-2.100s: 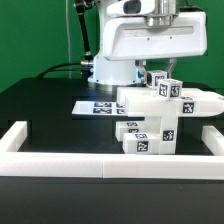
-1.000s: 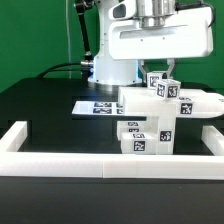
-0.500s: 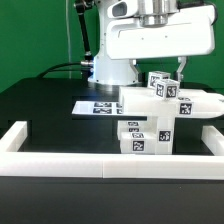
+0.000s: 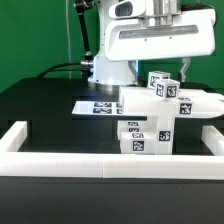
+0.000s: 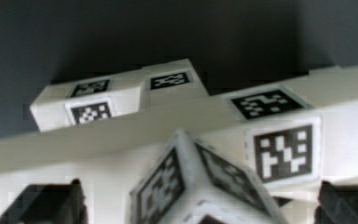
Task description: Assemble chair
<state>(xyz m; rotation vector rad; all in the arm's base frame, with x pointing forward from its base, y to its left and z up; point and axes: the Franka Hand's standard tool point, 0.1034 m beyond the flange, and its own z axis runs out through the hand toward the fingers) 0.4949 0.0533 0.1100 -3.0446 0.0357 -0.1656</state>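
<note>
The white chair (image 4: 150,122) stands partly built at the exterior view's right: stacked tagged blocks under a wide slab (image 4: 185,104), with a small tagged post (image 4: 165,85) sticking up on top. My gripper (image 4: 166,68) hangs just above that post, open and holding nothing. In the wrist view the post's tagged top (image 5: 202,175) sits between my two dark fingers (image 5: 44,204), with a gap on each side. The slab's tags (image 5: 279,140) and another tagged block (image 5: 119,98) lie beyond it.
The marker board (image 4: 95,106) lies flat on the black table behind the chair. A low white border rail (image 4: 90,165) runs along the front and up both sides. The robot base (image 4: 108,70) stands at the back.
My gripper was at the same height, with its fingers around the top post. It has opened and shifted a little sideways. The chair has moved slightly.
</note>
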